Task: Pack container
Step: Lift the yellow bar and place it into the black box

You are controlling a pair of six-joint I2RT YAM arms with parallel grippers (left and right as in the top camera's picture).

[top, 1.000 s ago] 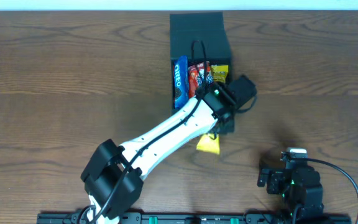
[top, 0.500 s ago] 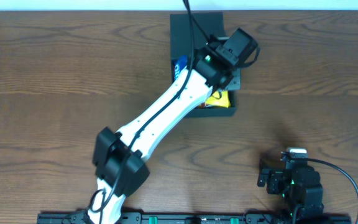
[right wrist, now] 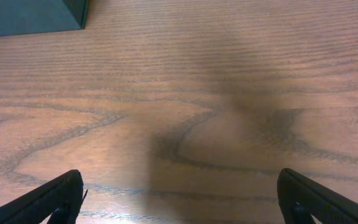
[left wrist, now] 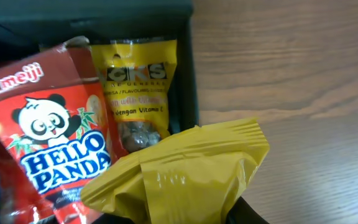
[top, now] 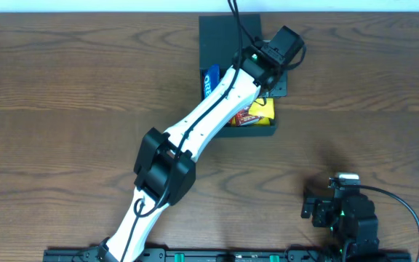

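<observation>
The container (top: 220, 36) is a dark square box at the table's far middle, with its flap lid open at the back. It holds a blue Oreo packet (top: 208, 81), a red Hello Panda packet (left wrist: 48, 143) and a yellow snack packet (left wrist: 138, 87). My left gripper (top: 262, 89) reaches over the box's right front part and is shut on a plain yellow packet (left wrist: 185, 168), which also shows in the overhead view (top: 262, 110). The box's right wall (left wrist: 192, 81) is just beside it. My right gripper (right wrist: 182, 199) is open and empty, low over bare wood near the front right (top: 340, 211).
The brown wooden table (top: 71, 94) carries only the box. The box's near corner shows at the top left of the right wrist view (right wrist: 30, 15). My left arm (top: 195, 138) lies diagonally across the table's middle.
My left gripper carried the yellow packet from the table in front of the box up over the box. The packet is now held over the box's front right. The right arm has not moved.
</observation>
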